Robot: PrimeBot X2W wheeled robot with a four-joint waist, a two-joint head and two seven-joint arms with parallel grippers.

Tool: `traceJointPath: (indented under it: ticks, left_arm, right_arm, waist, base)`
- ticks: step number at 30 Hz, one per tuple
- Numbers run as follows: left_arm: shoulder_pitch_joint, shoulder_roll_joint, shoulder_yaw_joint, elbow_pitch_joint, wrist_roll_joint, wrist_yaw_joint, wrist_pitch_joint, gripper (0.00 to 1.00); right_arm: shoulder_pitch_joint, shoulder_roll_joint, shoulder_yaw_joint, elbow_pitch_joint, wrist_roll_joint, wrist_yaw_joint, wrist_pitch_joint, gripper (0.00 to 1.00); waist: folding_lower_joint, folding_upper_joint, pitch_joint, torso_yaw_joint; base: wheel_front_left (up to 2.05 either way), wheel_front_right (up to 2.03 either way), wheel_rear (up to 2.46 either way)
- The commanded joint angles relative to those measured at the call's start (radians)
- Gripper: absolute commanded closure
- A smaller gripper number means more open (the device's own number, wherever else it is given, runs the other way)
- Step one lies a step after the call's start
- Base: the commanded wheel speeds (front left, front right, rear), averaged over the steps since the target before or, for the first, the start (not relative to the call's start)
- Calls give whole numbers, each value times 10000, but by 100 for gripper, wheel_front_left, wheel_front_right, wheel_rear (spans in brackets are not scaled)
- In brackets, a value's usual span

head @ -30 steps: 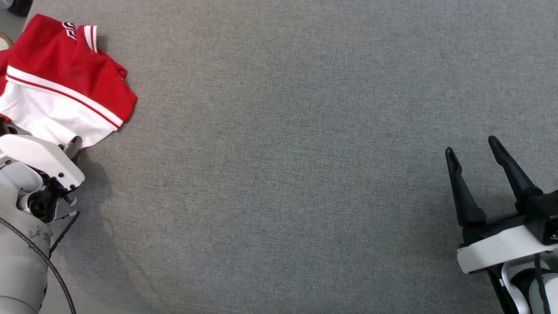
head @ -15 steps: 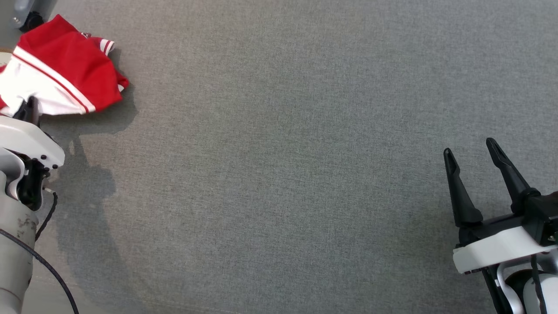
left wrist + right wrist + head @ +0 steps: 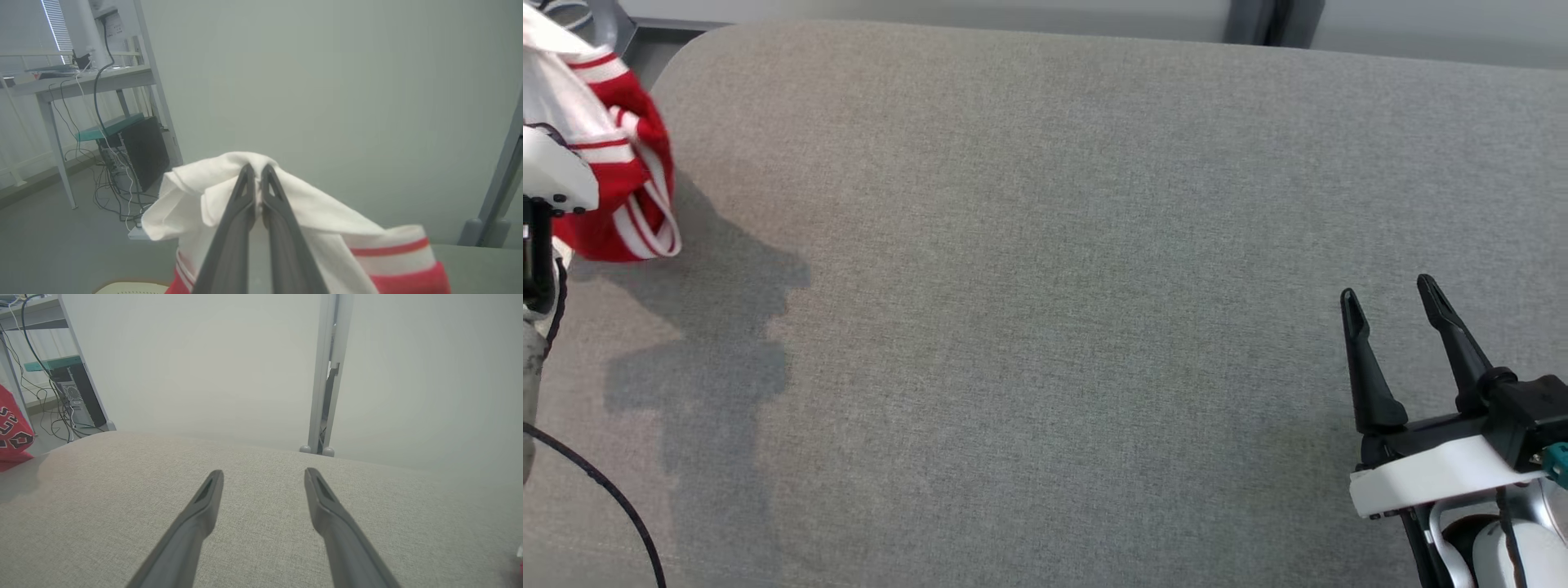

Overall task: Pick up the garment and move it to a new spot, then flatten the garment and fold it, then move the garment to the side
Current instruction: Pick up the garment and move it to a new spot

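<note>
Head view: one wide grey fabric-covered surface (image 3: 1045,286) is spread across nearly the whole picture, its rounded far-left corner seen near the top. In the left wrist view one pale desk (image 3: 81,79) is seen against the wall. One dark computer case (image 3: 145,147) is set under it, and loose cables (image 3: 110,183) are strewn on the floor. One grey upright post (image 3: 327,375) is seen beyond the surface in the right wrist view.

One garment (image 3: 625,196), red with white stripes and a white panel, is held up bunched at the far left edge of the surface. Its shadow is cast on the grey cloth beside it. Whether its lowest fold touches the surface cannot be told.

Two grippers are counted, each with two dark fingers. The left gripper (image 3: 257,168) is seen with its fingers pressed nearly together, and a fold of the garment's white cloth is pinched between the tips. The red-striped part is draped below, to that view's right. The right gripper (image 3: 1387,288) is seen at the lower right of the head view, well apart from the garment. Its fingers are spread wide above the bare surface.
</note>
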Motion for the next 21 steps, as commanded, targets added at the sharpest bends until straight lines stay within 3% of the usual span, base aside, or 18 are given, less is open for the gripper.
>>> traceJointPath:
  ticks: [1,5,14,17,21]
  left_arm:
    - [365,6,1,-595,155,131,-36,100]
    - [1262,113,-158,-2596,439,530,-33,100]
    - [3901,-114,-1048,-7397,735,1710,1315,100]
    - [4572,-189,-1592,-8415,841,1874,1848,100]
    - [5049,-500,-2401,-9069,823,1730,2419,100]
  right_arm:
    - [-21,21,-25,100,85,3,-147,0]
    - [-29,154,-44,280,132,3,-340,0]
    - [-89,260,13,571,348,3,-733,0]
    - [-136,272,72,684,432,3,-847,0]
    - [-200,272,124,833,649,3,-986,0]
  waist:
    - [0,0,-168,-179]
    - [0,0,-375,-488]
    - [0,0,-432,-1432]
    - [0,0,-388,-1815]
    - [0,0,-267,-2329]
  base:
    - [0,0,0]
    - [0,0,0]
    - [0,0,0]
    - [0,0,0]
    - [0,0,0]
